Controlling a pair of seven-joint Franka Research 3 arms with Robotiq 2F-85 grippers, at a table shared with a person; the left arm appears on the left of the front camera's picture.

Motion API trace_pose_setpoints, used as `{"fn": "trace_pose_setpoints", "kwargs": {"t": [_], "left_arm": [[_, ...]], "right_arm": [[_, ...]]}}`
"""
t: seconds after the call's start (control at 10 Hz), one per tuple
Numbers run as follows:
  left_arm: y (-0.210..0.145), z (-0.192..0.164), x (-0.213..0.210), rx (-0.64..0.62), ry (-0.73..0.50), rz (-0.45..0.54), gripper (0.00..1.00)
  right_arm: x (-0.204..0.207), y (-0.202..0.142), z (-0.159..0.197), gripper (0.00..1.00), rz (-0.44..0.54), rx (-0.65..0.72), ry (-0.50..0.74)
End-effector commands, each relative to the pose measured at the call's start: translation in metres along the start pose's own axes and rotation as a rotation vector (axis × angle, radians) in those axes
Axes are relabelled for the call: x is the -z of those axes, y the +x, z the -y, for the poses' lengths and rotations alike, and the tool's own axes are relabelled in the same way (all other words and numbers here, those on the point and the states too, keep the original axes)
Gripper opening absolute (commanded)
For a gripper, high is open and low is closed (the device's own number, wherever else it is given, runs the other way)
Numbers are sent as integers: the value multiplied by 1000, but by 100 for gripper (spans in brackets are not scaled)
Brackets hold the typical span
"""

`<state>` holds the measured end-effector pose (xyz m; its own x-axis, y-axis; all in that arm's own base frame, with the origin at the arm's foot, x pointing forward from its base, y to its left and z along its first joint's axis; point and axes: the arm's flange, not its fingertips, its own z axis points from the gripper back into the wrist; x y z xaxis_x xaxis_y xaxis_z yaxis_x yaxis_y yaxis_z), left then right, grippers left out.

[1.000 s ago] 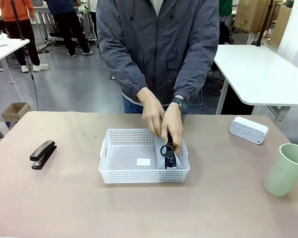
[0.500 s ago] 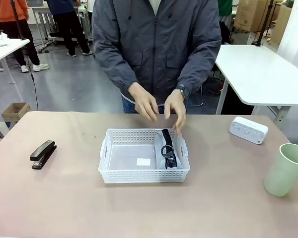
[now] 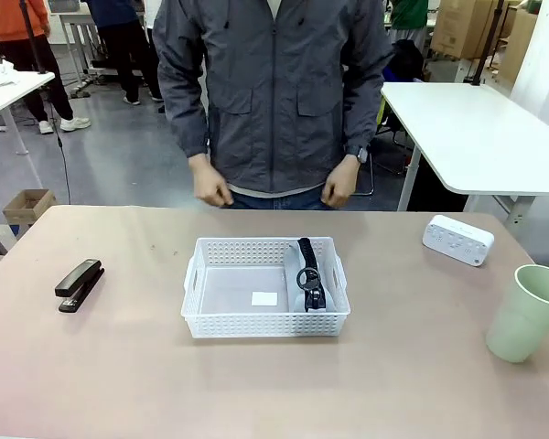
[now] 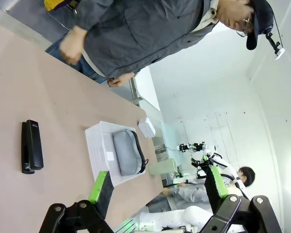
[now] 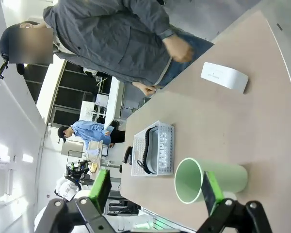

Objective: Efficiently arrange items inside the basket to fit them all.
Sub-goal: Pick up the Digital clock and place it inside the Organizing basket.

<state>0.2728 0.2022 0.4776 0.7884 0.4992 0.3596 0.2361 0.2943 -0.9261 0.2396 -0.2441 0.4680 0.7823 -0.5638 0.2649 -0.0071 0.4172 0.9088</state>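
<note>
1. The left gripper [image 4: 157, 185] has its jaws spread wide. It holds nothing and touches nothing, and it hangs above the table [image 3: 256, 389].
2. The right gripper [image 5: 155, 189] is wide open too, with nothing in it. The pale green cup [image 5: 211, 178] is close in front of it.
3. The white basket [image 3: 265, 326] sits in the middle of the table. The grey zip pouch [image 3: 306, 283] lies inside, against the basket's right end, with its black strap on top. The rest of the basket floor is bare.
4. The black stapler [image 3: 79, 284] lies flat near the table's left edge, well apart from the basket.
5. The small white box [image 3: 457, 240] lies far right, and the cup stands upright near the right edge.
6. There is lots of bare table all around the basket.
</note>
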Motion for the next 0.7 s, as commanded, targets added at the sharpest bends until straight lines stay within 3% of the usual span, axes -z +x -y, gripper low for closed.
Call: {"fn": "trace_pose_setpoints", "kwargs": {"t": [0.0, 0.1, 0.5, 0.6], "left_arm": [[4, 2, 1, 17, -23, 13, 100], [4, 2, 1, 17, -23, 13, 100], [4, 2, 1, 17, -23, 13, 100], [4, 2, 1, 17, -23, 13, 100]], "right_arm": [[0, 0, 0, 100, 0, 0, 0], [9, 2, -15, 100, -15, -84, -113], [69, 30, -89, 100, -98, -548, -375], [95, 36, -101, 100, -164, -669, -432]]}}
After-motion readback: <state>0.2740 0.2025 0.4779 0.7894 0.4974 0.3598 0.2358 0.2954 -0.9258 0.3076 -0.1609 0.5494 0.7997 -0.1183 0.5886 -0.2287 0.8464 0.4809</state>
